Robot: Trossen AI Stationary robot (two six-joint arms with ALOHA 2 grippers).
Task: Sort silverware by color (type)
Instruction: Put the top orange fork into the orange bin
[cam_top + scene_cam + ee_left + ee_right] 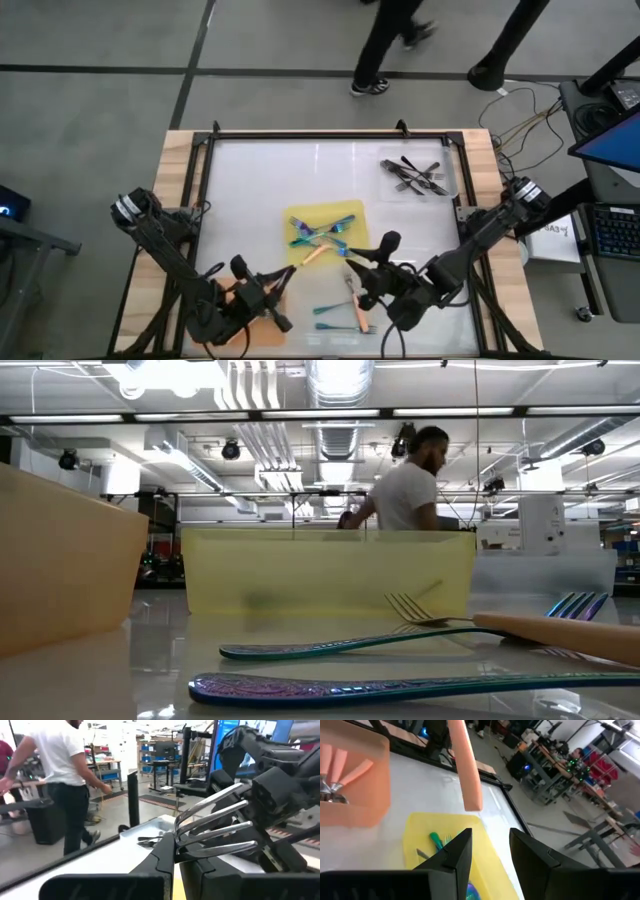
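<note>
Left claw [175, 851] clamped on silver fork head [212, 827]; right claw [490, 851] part open, empty

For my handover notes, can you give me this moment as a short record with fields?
left pincer: shut on orange-handled fork, gripped at its silver head
right pincer: open, facing that fork's handle
yellow tray: iridescent forks
clear tray: dark forks
loose on table: two teal forks

Both grippers hang high over the table: the left gripper [268, 297] sits above an orange tray [237, 293], the right gripper [368, 262] beside the yellow tray [352, 212] of iridescent forks [320, 233].
</note>
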